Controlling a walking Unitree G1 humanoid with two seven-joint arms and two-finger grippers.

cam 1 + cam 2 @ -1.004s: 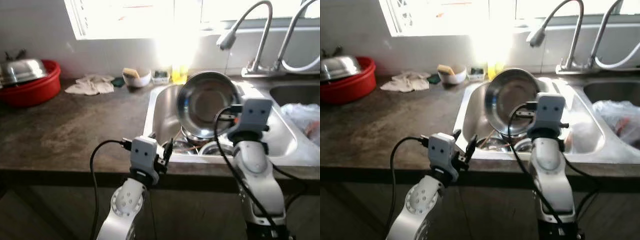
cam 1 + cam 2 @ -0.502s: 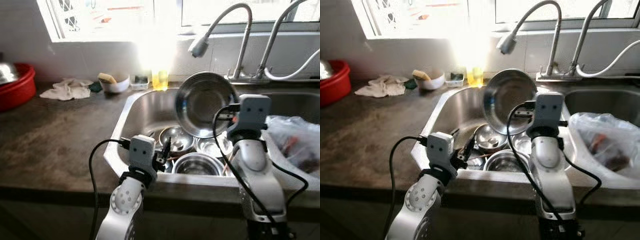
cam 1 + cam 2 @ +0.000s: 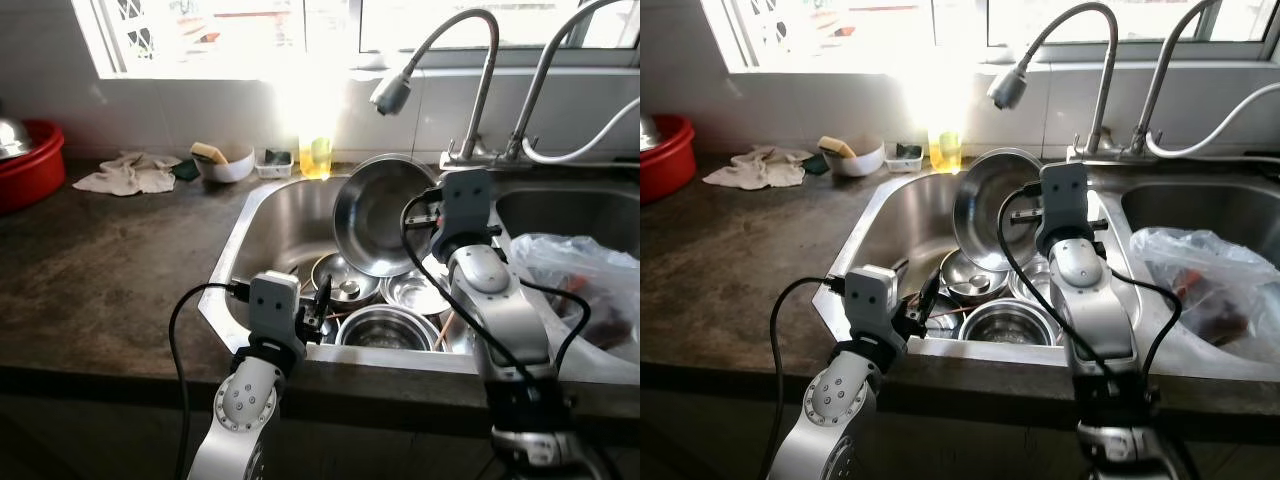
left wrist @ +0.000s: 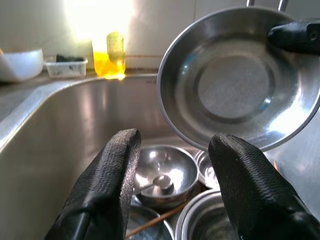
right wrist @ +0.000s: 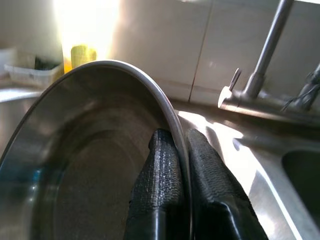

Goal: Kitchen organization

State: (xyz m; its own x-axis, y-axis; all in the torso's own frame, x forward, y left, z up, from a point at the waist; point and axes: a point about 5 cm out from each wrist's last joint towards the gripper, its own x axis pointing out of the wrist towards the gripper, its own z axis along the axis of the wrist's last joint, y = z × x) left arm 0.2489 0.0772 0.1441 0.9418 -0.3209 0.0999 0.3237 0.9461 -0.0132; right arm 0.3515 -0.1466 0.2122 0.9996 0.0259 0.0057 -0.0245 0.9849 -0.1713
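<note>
The right gripper (image 5: 172, 165) holds a steel pan (image 3: 385, 215) by a thin pinch on its rim, one finger inside and one outside, so the likeliest failure is the pan pivoting or slipping out, since its whole weight hangs off that one edge and the metal looks smooth and possibly wet. It would then drop onto the steel bowls (image 3: 385, 325) stacked in the sink (image 3: 270, 215), just below it, with clatter and scatter. The left gripper (image 4: 172, 155) hovers at the sink's near rim with fingers spread apart, grasping nothing. The pan is round, shallow and shiny, tilted almost upright above the sink, its hollow facing the robot.
</note>
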